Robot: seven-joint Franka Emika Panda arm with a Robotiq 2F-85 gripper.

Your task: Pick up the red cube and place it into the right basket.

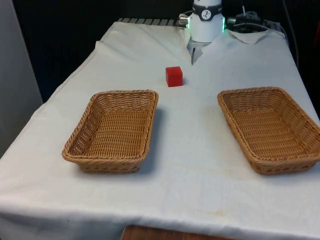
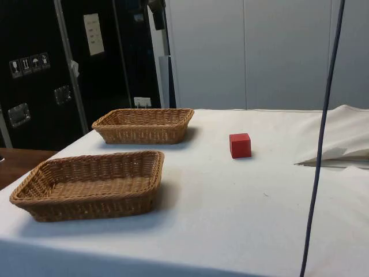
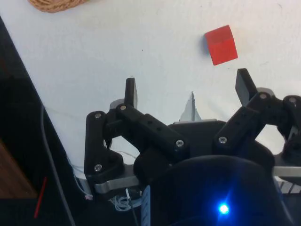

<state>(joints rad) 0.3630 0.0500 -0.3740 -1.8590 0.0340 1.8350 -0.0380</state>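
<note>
The red cube [image 1: 174, 76] is seen sitting flat on the white cloth [image 1: 185, 165], w/ nothing touching it. In the front view it is found at abt 12 o'clock from the table's middle, near the far end, close to the robot's white base [image 1: 206, 22]. Two woven wicker baskets are set on the cloth, well apart from each other. One basket [image 1: 112, 130] is placed on the front view's left, at abt 7 o'clock from the cube. The other basket [image 1: 270, 127] is placed on the front view's right, at abt 4 o'clock from the cube. Nothing is held inside either basket. In the side view the cube [image 2: 240, 145] is seen at abt 3 o'clock from the far basket [image 2: 144, 125] and abt 3 o'clock from the near basket [image 2: 89, 183]; it is apart from both. A thin dark cable [image 2: 323, 138] is seen hanging down in front of that view. In the wrist view the gripper [image 3: 188, 92] is held high over the cloth, and its two black fingers [image 3: 130, 92] are spread wide w/ nothing between them. The cube [image 3: 221, 44] is seen past the fingertips, at abt 1 o'clock from the gripper, not touched. A bit of a basket's rim [image 3: 56, 4] is seen at abt 11 o'clock.
</note>
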